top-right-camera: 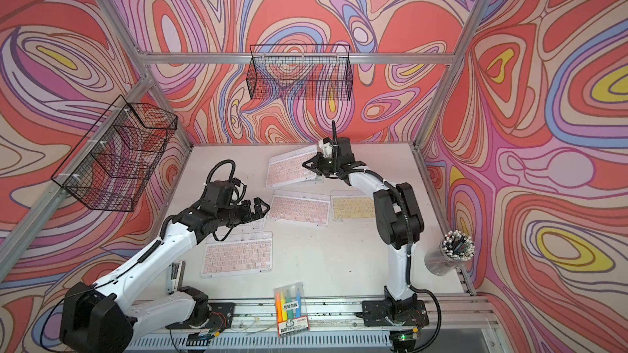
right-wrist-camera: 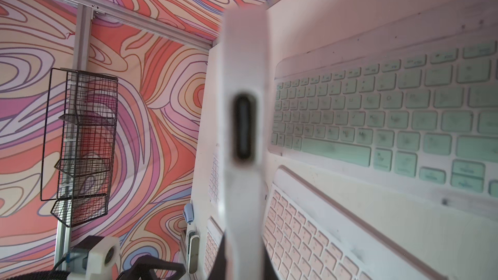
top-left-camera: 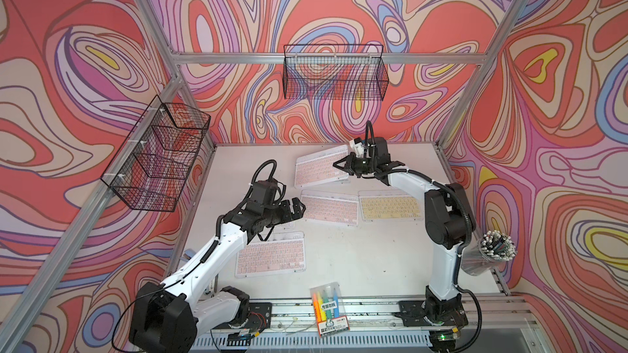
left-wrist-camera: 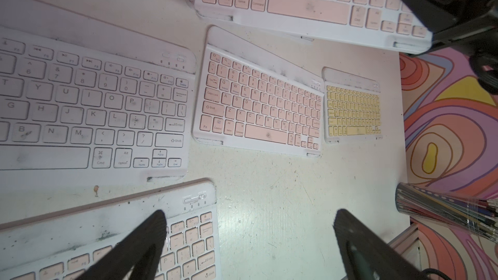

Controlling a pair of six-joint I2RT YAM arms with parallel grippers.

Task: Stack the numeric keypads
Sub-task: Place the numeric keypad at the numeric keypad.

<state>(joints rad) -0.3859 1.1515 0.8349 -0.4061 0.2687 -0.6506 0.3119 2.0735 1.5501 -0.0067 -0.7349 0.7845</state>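
Note:
Several keypads lie on the white table. At the back, a pink keypad is tilted with its right end raised. My right gripper is shut on that end, which shows edge-on in the right wrist view. A green keypad lies flat beneath it. Both top views show a second pink keypad at mid-table, a yellow one to its right and a third pink one in front. My left gripper hovers open and empty over a white keypad.
A clear pack of coloured markers lies at the front edge. A cup of pens stands at the right edge. Wire baskets hang on the back wall and on the left wall.

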